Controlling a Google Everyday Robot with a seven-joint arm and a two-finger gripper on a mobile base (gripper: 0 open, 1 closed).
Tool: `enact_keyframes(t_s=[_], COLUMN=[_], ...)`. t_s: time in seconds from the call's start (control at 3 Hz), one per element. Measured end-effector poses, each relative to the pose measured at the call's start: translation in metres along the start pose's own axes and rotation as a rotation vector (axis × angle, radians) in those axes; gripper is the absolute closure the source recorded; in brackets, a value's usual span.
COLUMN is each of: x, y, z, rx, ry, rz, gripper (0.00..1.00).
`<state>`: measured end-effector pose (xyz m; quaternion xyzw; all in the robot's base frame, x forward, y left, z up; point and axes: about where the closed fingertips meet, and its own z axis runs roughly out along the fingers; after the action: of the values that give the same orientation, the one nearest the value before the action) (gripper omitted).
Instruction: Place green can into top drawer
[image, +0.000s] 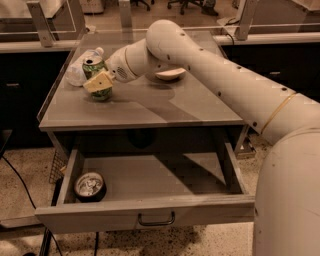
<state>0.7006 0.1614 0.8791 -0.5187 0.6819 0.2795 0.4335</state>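
Observation:
The green can (93, 65) stands upright on the grey cabinet top (150, 107), near its left edge. My gripper (100, 83) is at the can, reaching in from the right, and its pale tip covers the can's lower front. The can's foot still rests on the top. The top drawer (200, 210) below is pulled wide open, with its dark bar handle (156, 220) at the centre of the front panel.
A short dark can with a silver top (89, 185) stands in the drawer's front left corner. A clear plastic bottle (77, 72) lies just behind and left of the green can. A shallow bowl (170, 75) sits behind my arm. Glass panels edge the top.

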Motion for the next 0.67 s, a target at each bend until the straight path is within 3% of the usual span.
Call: enact_keyframes(t_s=[0.67], x=[0.001], y=[0.038], z=[-0.045], rx=[0.02], ry=[0.011], rz=[0.014], gripper=[1.0])
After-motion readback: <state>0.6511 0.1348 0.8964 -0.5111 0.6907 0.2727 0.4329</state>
